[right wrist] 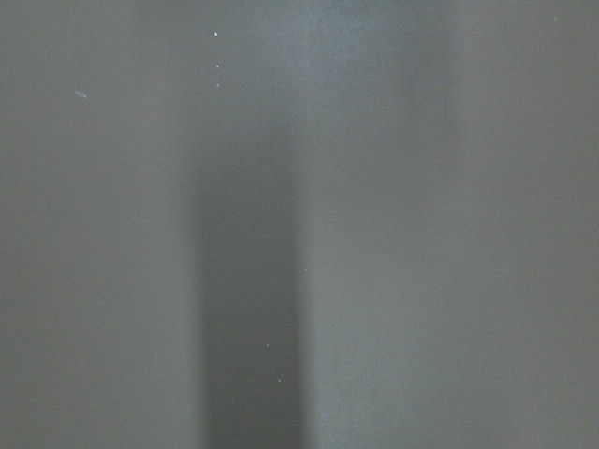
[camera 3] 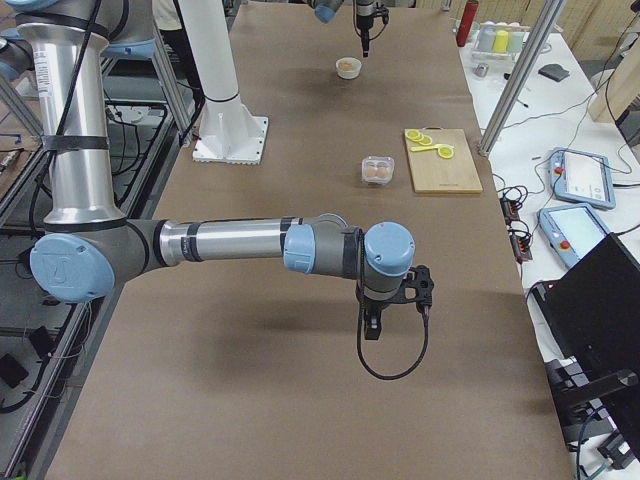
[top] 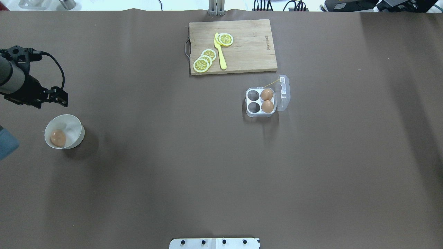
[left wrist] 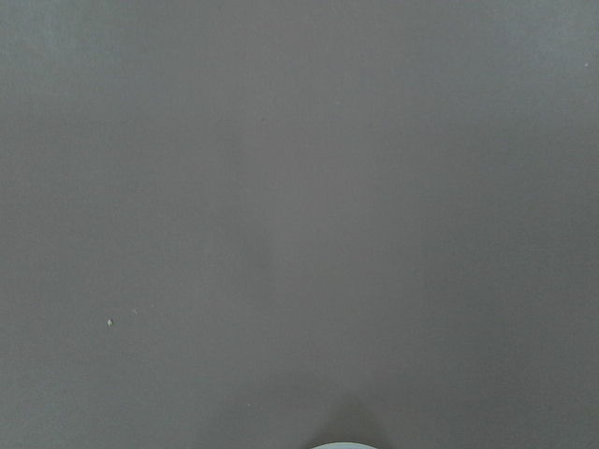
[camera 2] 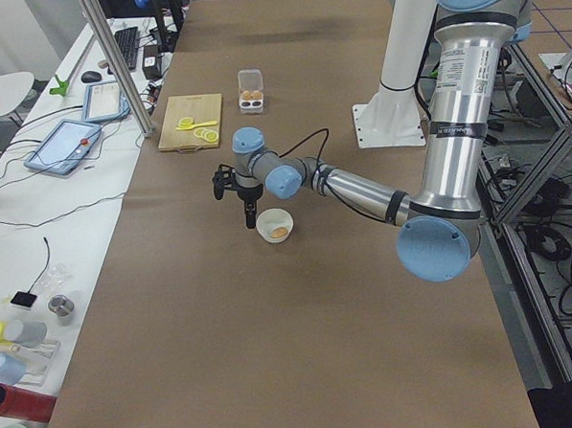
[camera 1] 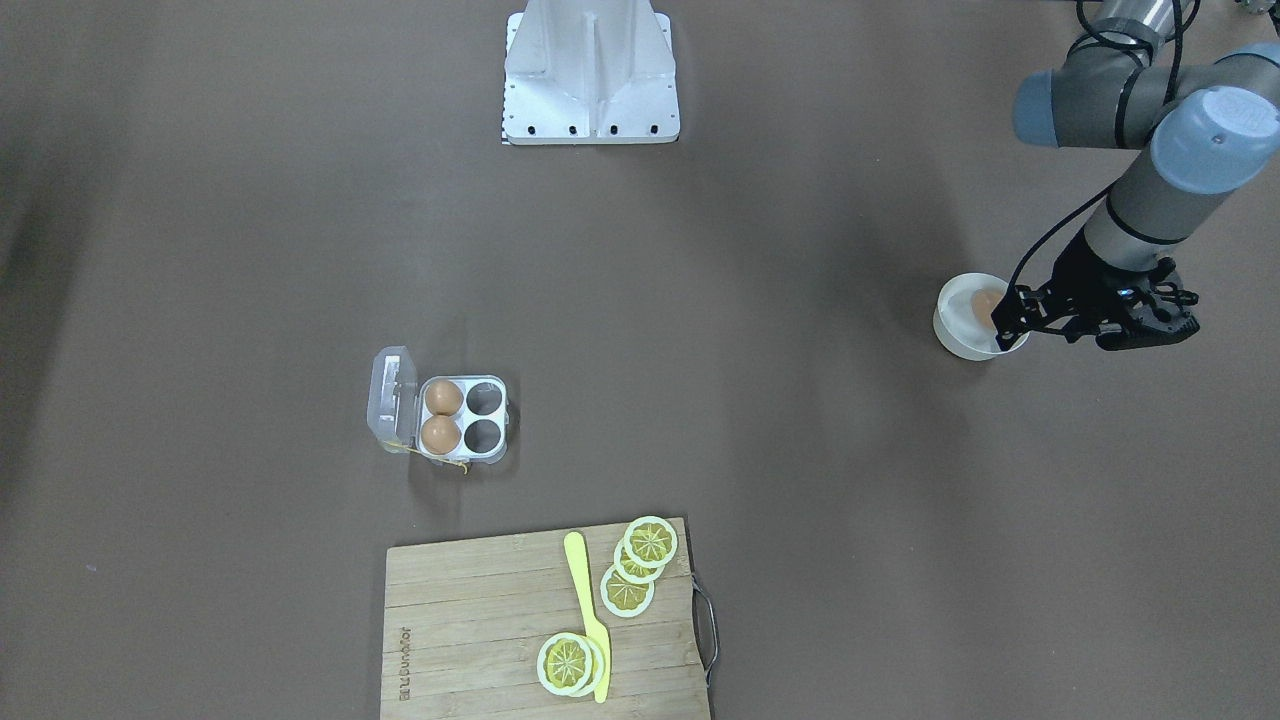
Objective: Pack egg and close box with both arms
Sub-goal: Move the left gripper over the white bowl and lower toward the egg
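Brown table (top: 221, 173): bowl (top: 78, 132) holds egg (top: 58, 137), box (top: 260, 101) two eggs (top: 267, 94); left end effector (top: 61, 98), empty, open or closed unclear.

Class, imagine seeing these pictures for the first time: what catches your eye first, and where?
A brown egg lies alone in a white bowl at the robot's far left, the left gripper just beside it. Near mid-table, the box stands open with two eggs and two empty cells.

Small dark brand mark (camera 1: 405, 661) printed along one edge of the wooden cutting board (camera 1: 470, 620), too blurred for me to read, no other legible text.
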{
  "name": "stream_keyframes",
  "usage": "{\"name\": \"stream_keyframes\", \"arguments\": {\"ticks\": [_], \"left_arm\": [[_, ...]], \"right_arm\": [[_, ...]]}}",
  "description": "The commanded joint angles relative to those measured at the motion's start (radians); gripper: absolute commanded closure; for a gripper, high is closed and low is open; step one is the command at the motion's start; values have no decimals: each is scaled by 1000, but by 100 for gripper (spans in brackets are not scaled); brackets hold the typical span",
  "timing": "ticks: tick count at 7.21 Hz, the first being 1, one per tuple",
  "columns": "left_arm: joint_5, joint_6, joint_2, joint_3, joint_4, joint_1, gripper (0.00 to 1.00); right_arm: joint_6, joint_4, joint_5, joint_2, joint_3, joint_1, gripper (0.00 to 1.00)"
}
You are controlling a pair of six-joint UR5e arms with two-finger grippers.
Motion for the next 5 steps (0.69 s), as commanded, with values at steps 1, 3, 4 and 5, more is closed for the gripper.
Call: {"name": "stream_keyframes", "arguments": {"ticks": [1,3,4,5], "left_arm": [[71,-44,2,2,-2,78,19],[72,-43,22,-4,-4,86,22],[70,-40,34,-17,-4,87,23],[69,-40,54,-37,-4,92,24]], "right_arm": [[0,0,1,0,1,0,0],[0,0,1,0,0,0,0],[0,0,1,0,0,0,0],[0,0,0,2,0,0,0]]}}
